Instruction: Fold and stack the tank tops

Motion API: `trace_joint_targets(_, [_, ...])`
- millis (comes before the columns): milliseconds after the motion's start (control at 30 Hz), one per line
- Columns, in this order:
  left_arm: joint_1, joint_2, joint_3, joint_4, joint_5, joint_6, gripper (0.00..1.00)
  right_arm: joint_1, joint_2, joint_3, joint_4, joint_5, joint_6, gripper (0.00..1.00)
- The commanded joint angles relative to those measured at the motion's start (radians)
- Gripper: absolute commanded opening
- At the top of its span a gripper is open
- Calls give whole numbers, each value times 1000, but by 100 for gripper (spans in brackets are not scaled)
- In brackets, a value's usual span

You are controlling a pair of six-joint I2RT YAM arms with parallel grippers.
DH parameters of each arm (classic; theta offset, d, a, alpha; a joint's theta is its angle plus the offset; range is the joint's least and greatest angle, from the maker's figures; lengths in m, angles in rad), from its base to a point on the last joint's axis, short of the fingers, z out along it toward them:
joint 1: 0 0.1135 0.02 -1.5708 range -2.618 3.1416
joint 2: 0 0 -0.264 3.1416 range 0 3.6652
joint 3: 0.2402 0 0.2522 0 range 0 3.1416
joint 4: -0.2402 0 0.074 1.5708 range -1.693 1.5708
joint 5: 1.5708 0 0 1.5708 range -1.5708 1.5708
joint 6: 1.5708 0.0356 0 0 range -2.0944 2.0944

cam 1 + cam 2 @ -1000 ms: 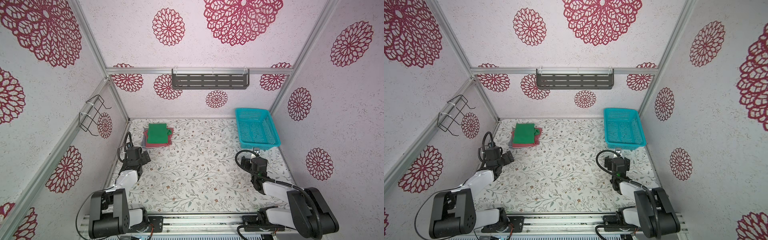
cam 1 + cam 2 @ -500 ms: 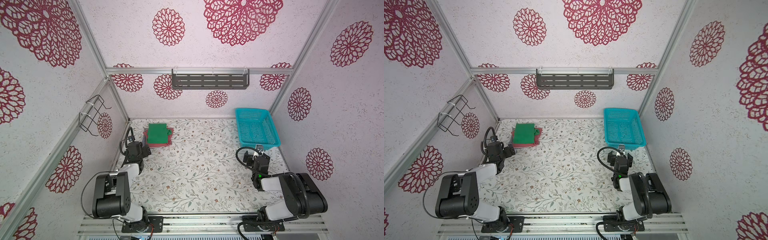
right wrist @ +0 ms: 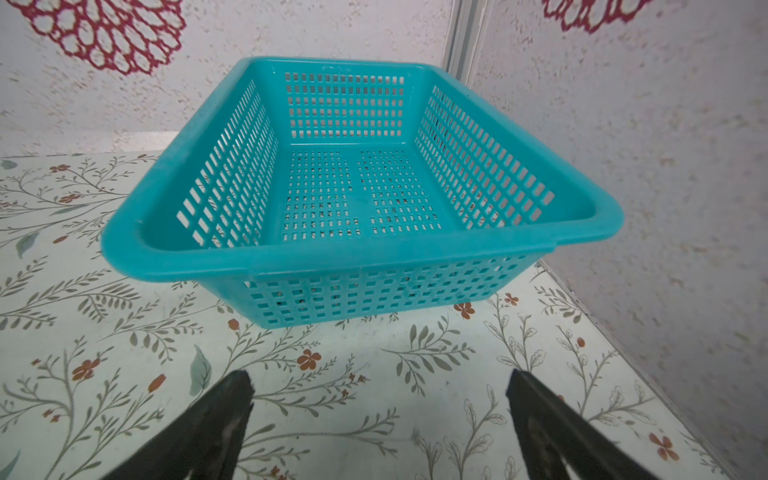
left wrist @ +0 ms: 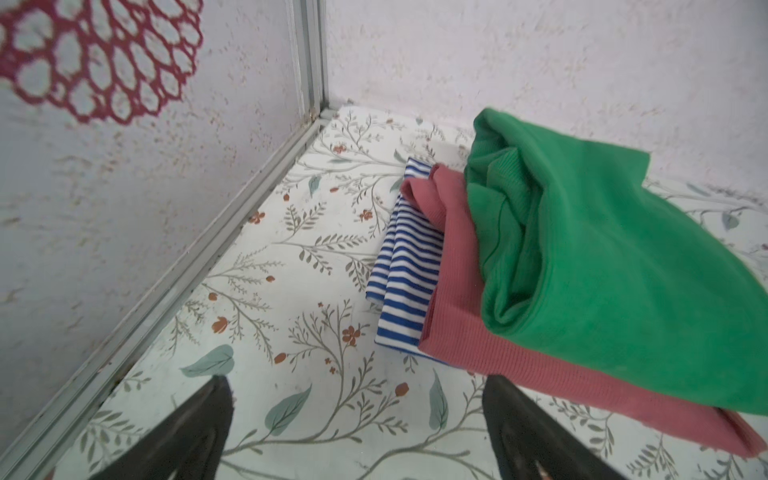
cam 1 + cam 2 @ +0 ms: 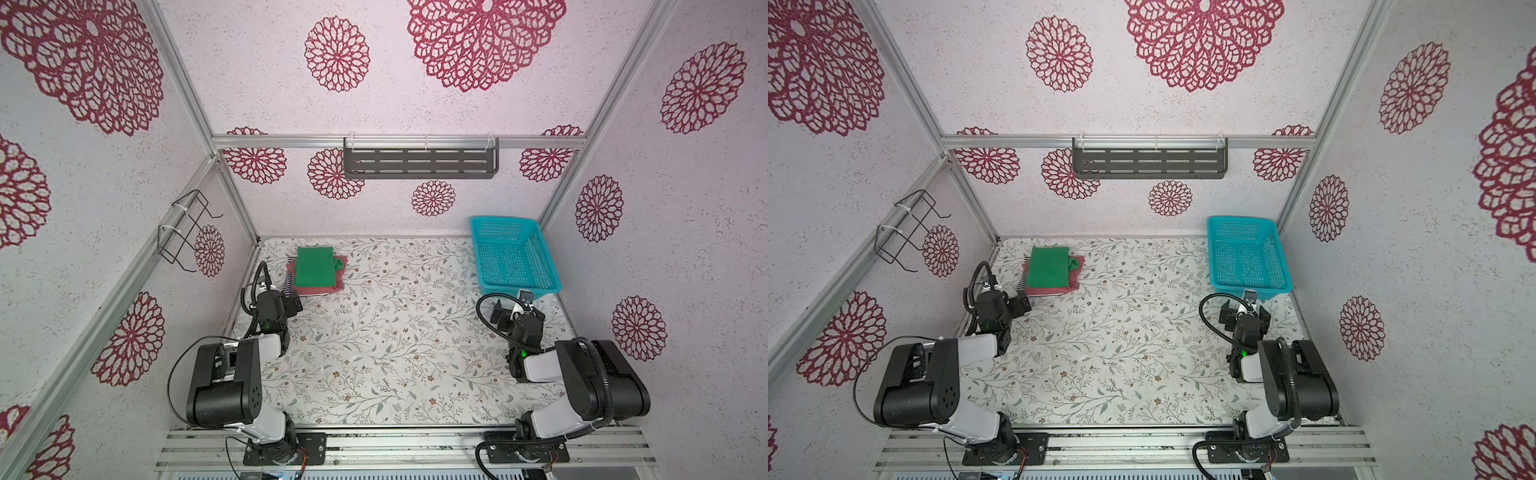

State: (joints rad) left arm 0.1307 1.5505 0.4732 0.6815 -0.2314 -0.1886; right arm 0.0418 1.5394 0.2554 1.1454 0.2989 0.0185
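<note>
Both top views looked down from overhead, sharing everything around the basket (image 5: 513,257). My right wrist camera faced it, low and near (my left one, well apart, faced the tank tops (image 4: 602,270)).

A teal mesh basket (image 3: 332,257) stood upright in the far right corner of the flower-printed table cover (image 5: 395,332), close to both walls. A grey slotted shelf (image 5: 419,163) hung on the back wall, and a black wire rack (image 5: 183,232) on the left wall. Red flower patterns (image 5: 337,54) dotted the walls.
</note>
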Motion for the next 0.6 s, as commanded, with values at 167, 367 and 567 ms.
trace_joint_targets(167, [-23,3,-48,188,-74,29,97,-3,-5,-1,53,-12,14,99])
trace_joint_targets(367, [-24,3,-50,194,-76,31,97,-4,-3,4,43,-11,15,99])
trace_joint_targets(567, [-24,5,-51,200,-75,31,97,-5,-4,5,40,-13,16,99])
